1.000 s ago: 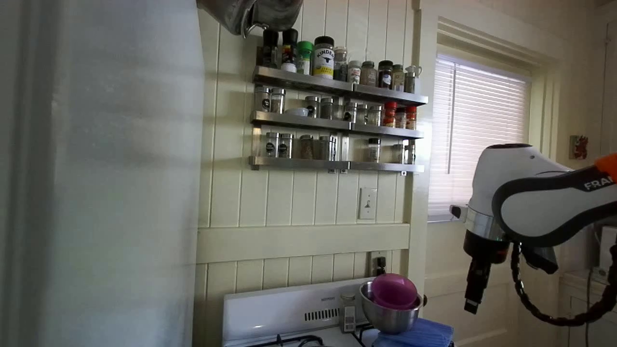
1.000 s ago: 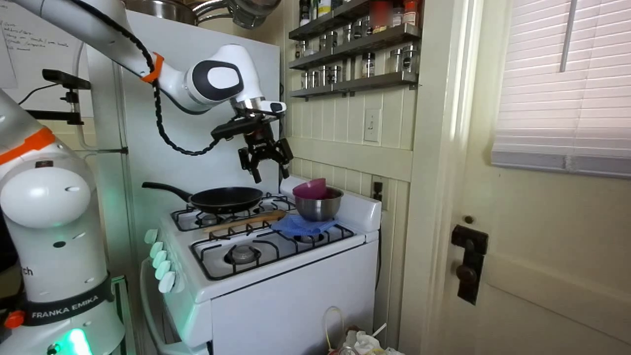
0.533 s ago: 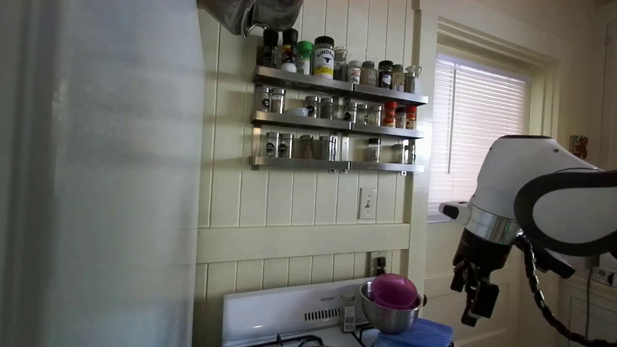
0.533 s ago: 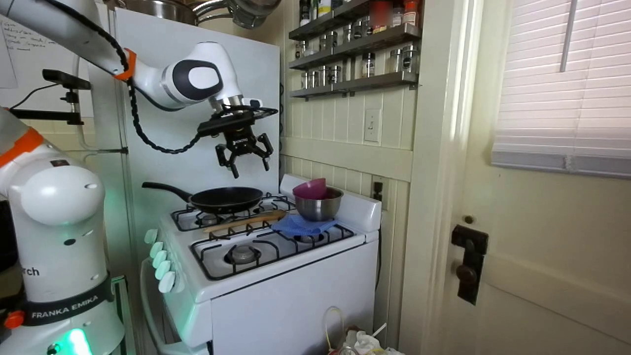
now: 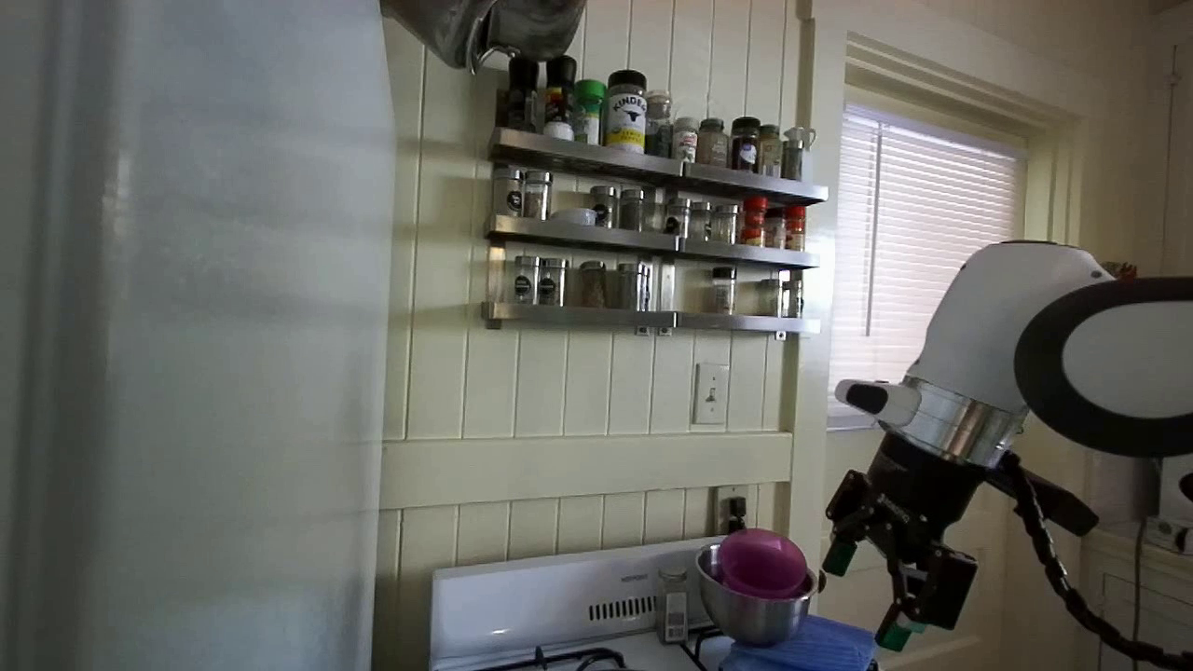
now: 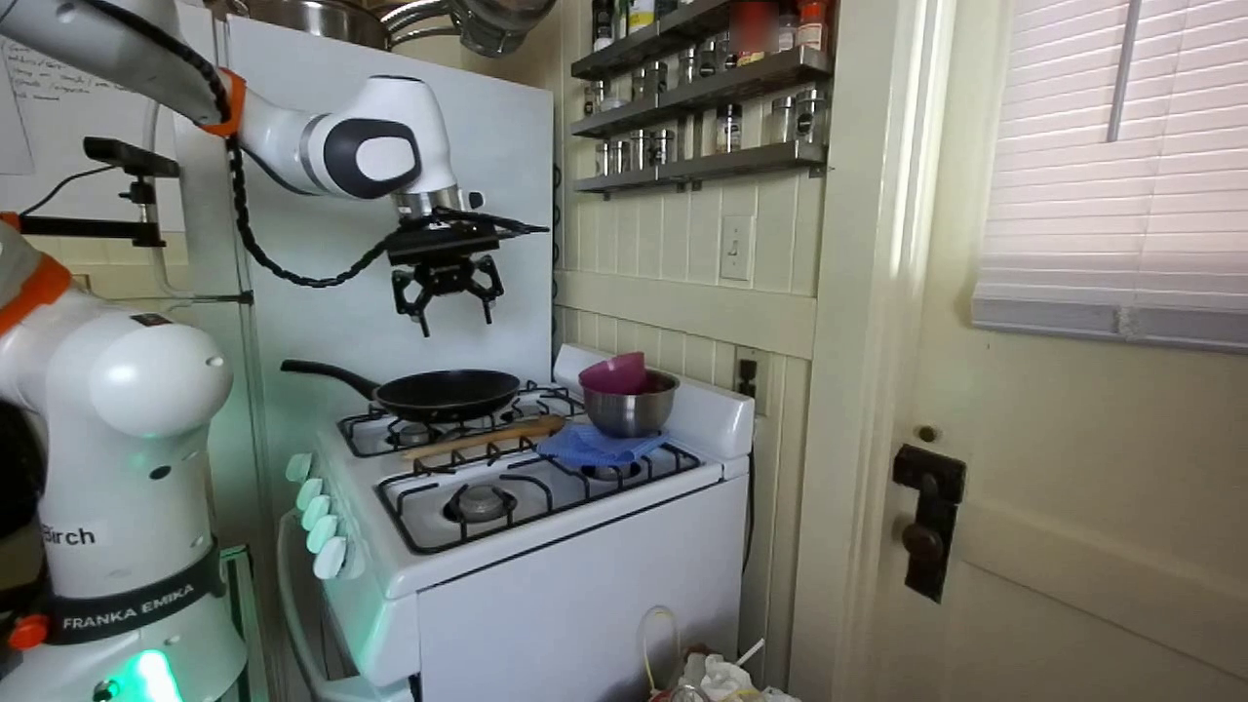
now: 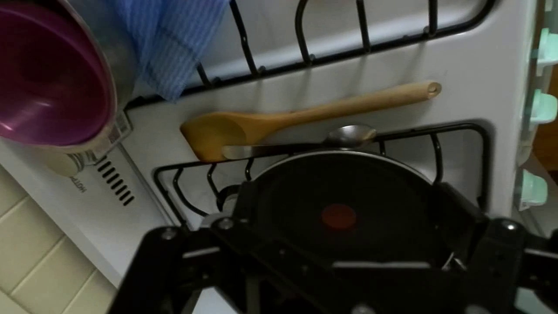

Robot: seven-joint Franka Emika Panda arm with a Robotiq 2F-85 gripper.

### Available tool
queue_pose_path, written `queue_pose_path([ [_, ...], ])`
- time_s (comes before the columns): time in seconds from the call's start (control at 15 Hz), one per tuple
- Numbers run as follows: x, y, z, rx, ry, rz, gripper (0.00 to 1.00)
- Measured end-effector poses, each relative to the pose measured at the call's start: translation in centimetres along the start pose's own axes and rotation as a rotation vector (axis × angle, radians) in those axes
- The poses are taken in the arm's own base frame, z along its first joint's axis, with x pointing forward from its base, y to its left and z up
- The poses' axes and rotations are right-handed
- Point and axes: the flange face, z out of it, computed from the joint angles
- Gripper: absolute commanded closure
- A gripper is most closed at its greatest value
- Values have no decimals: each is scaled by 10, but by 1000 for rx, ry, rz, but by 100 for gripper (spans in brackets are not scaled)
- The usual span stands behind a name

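My gripper [image 6: 456, 326] hangs open in the air above the black frying pan [image 6: 448, 395], with nothing between its fingers. In an exterior view the gripper [image 5: 867, 596] shows its spread green-tipped fingers. Seen from the wrist, the gripper [image 7: 352, 196] frames the pan [image 7: 340, 181] and its red centre dot below. Beside the pan lie a wooden spatula [image 7: 305, 117] and a metal spoon [image 7: 351, 136]. A purple bowl [image 7: 48, 91] sits tilted inside a steel bowl [image 6: 634, 414], near a blue cloth [image 7: 170, 48]. My fingers hide the pan's near part in the wrist view.
The white stove [image 6: 575, 575] has black grates [image 6: 546, 497] and knobs along its front. A fridge [image 6: 390, 253] stands behind the arm. Wall shelves [image 5: 587, 317] carry several spice jars. A small jar [image 5: 673, 606] stands by the backguard. A bag [image 6: 721, 678] is on the floor.
My arm has drawn back from the bowls' side to over the pan, and the gripper has rotated so both fingers show in the exterior views. The jaws stayed open; the stove's objects have not moved.
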Motion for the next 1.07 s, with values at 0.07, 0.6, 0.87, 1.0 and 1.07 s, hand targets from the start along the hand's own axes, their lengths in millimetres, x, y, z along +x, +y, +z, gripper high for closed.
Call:
queue_pose_path([
  [0.07,0,0,1,10,7,-13,0],
  [0.6,11,-12,8,42,4,-253,0],
  [0.87,24,-25,14,85,33,-458,0],
  [1.0,31,-32,21,119,54,-555,0],
  [1.07,34,-36,25,139,61,-600,0],
])
